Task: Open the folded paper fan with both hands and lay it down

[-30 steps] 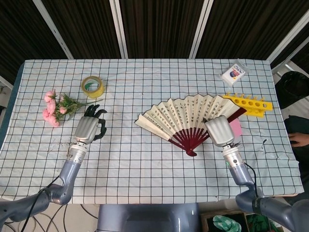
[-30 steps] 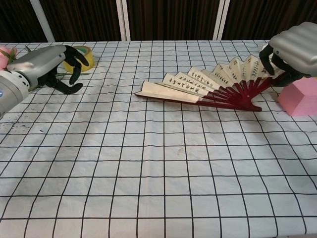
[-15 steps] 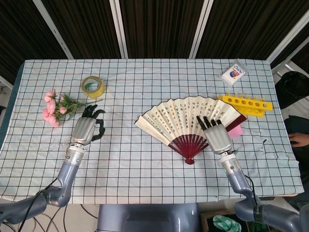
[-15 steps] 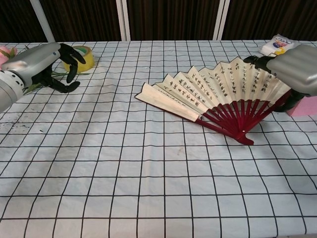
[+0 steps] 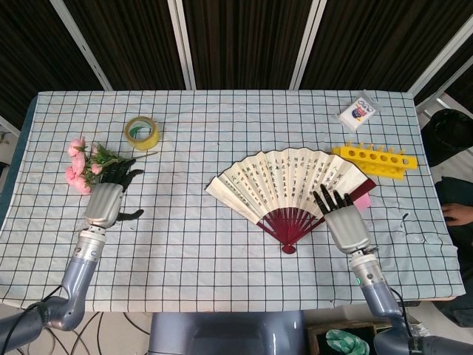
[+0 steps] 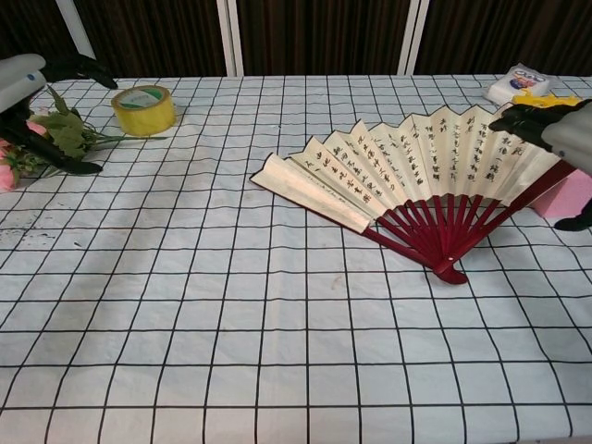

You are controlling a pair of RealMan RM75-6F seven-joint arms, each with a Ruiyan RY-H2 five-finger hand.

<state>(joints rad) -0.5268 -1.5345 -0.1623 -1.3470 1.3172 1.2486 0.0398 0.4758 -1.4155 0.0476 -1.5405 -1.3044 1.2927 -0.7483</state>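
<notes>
Right hand, fingers spread, holds nothing; paper fan lies fully spread, red ribs showing.

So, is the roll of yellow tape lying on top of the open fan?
No, the yellow tape sits apart from the fan, near the flowers.

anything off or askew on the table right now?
Nothing looks damaged or spilled. The paper fan lies spread open on the checked cloth, but its right edge is propped up on the pink block. Both the left hand and the right hand hold nothing.
</notes>
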